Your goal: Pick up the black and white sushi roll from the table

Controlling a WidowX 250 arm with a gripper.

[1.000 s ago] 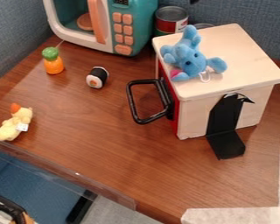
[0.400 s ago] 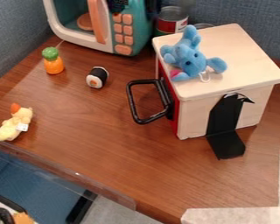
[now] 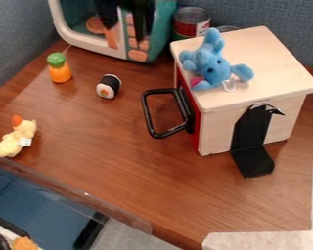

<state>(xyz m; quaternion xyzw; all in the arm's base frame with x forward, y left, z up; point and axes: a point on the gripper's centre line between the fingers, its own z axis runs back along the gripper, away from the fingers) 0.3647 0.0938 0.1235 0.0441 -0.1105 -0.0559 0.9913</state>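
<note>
At the top edge, my black gripper (image 3: 125, 29) hangs in front of the toy microwave (image 3: 74, 39), its two fingers apart on either side of the orange button column, holding nothing. Below it on the table lies a sushi roll toy (image 3: 109, 86), black with a white and orange end. An orange carrot toy with a green top (image 3: 59, 68) stands to the left. A blue plush toy (image 3: 212, 63) lies on the wooden box (image 3: 263, 63). Near the left edge is a yellow plush duck (image 3: 16, 137).
The box's black handle (image 3: 146, 114) sticks out to the left over the brown table (image 3: 120, 161). A can (image 3: 191, 22) stands between microwave and box. A black bracket (image 3: 253, 161) is at the box's right front, and a clear strip (image 3: 67, 195) runs along the table's front edge.
The gripper has come down into view from the top edge, moving left and down in front of the microwave. The toys and the box have stayed where they were.
</note>
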